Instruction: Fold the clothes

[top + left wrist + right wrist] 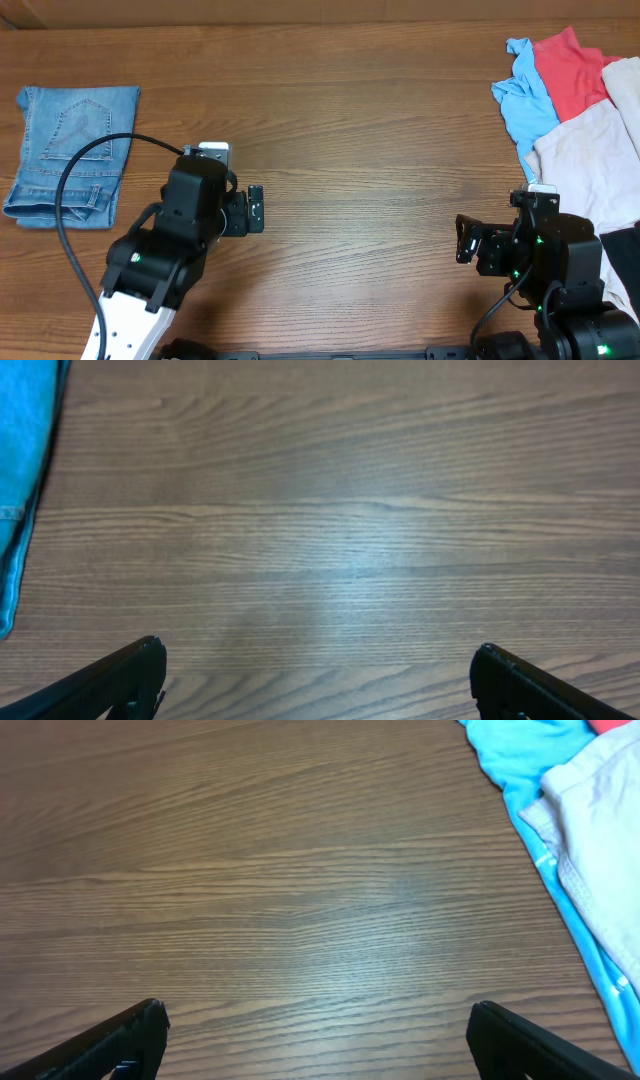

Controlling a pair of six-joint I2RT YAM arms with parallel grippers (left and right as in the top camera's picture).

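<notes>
The light blue denim jeans (70,155) lie folded in a rectangle at the far left of the table, back pocket up. Their edge shows at the left of the left wrist view (20,480). My left gripper (256,210) is open and empty over bare wood to the right of the jeans, also seen in the left wrist view (318,670). My right gripper (465,240) is open and empty over bare wood, left of a pile of unfolded clothes, also seen in the right wrist view (318,1030).
The pile at the right holds a light blue garment (525,95), a red one (570,70) and a beige one (590,160); the blue (520,760) and beige (600,810) show in the right wrist view. A dark cloth (625,250) lies at the right edge.
</notes>
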